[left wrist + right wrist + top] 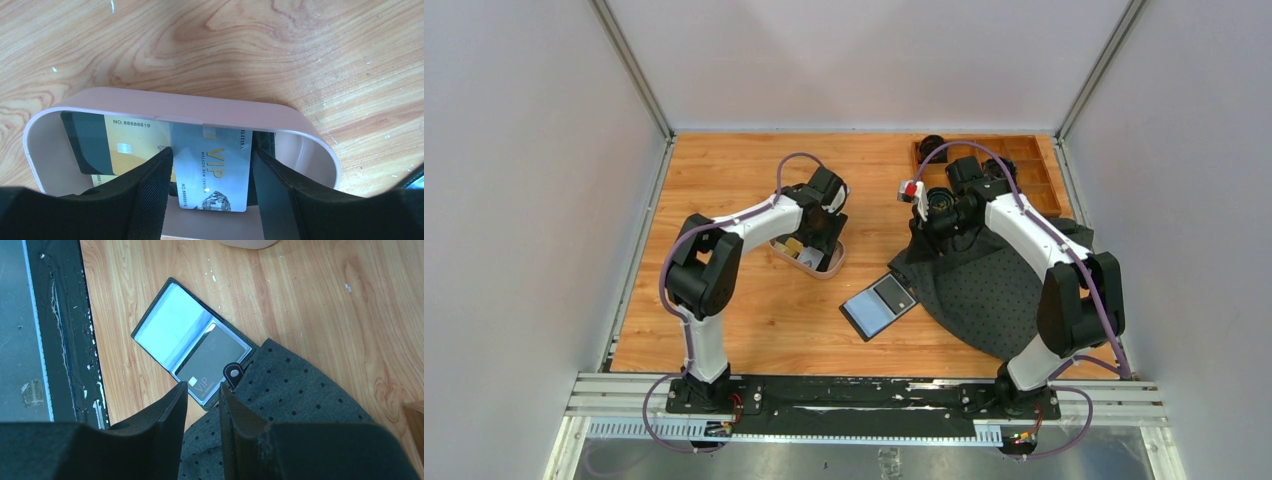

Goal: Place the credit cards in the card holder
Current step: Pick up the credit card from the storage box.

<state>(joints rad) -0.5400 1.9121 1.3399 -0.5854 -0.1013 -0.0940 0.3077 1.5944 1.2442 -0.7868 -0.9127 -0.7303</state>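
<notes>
Two black fingers [150,190] of my left gripper [211,155] stand down inside the oval pale-rimmed tray [165,102], one on each long side of a silver VIP credit card [215,170]. Both fingers sit right at the card's edges, but I cannot tell whether they are pinching it. The card's long axis runs straight away from my wrist, its far short end up against the tray's far wall. It overlaps a gold credit card [135,145], which lies crosswise, and a dark card [82,142] sits at the tray's left end. Room is tight in here, with the tray wall close all round; beyond the rim is bare wooden table [250,45].

My right gripper [202,390] hangs with a narrow gap and nothing between its fingers, above the near end of the open black card holder [170,327]. The holder lies flat and skewed to the table edge, with a dark VIP card [215,357] in one side. Its snap tab [234,373] touches the dotted grey cloth [300,405]. Bare wood lies round its other sides, near the black base rail [65,340].
</notes>
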